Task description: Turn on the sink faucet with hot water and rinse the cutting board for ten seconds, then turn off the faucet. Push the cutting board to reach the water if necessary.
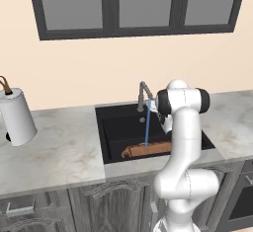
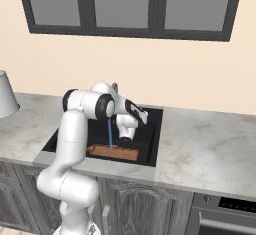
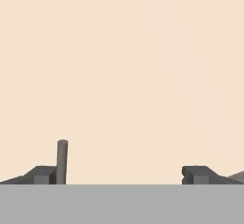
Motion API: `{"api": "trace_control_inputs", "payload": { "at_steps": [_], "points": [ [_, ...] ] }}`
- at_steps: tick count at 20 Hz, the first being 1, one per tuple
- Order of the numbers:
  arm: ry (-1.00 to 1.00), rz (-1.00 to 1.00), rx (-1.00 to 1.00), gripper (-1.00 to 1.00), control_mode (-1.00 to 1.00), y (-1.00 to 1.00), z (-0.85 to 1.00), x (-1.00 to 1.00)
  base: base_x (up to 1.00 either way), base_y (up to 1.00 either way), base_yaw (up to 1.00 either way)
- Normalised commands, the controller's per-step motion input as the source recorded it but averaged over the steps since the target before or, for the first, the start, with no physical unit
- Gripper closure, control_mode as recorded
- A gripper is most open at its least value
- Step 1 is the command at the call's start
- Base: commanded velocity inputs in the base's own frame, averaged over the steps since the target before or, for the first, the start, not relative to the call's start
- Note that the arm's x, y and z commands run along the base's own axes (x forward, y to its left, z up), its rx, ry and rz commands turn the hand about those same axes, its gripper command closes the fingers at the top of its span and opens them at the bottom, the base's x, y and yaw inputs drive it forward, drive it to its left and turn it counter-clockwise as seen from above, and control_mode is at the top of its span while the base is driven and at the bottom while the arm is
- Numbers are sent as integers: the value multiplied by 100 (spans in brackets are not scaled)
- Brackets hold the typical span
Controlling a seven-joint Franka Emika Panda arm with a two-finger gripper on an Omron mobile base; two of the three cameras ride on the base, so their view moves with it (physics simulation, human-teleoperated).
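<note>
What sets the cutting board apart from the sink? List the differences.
The cutting board is orange-brown wood; the sink is matte black. The board is a small flat slab; the sink is a far larger deep basin. The board lies loose inside; the sink is set into the worktop. Both are rectangular.

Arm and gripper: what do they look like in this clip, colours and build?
The arm is a glossy white chain of rounded, tubular links with dark, near-black bands at the joints, rising from a bulbous white base segment. No cables or markings are visible. The gripper has two small, blocky dark grey fingertips, seen in the hand view against the beige wall.
</note>
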Motion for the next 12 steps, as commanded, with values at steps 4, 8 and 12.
{"api": "trace_control_inputs", "payload": {
  "at_steps": [4, 8, 12],
  "points": [
    [0, -11, 10, -100, -100, -46, 0, -21, 0, 0, 0],
    [0, -3, 9, -100, -100, -18, 0, -17, 0, 0, 0],
    [0, 0, 6, -100, -100, -1, 0, -13, 0, 0, 0]
  ]
}}
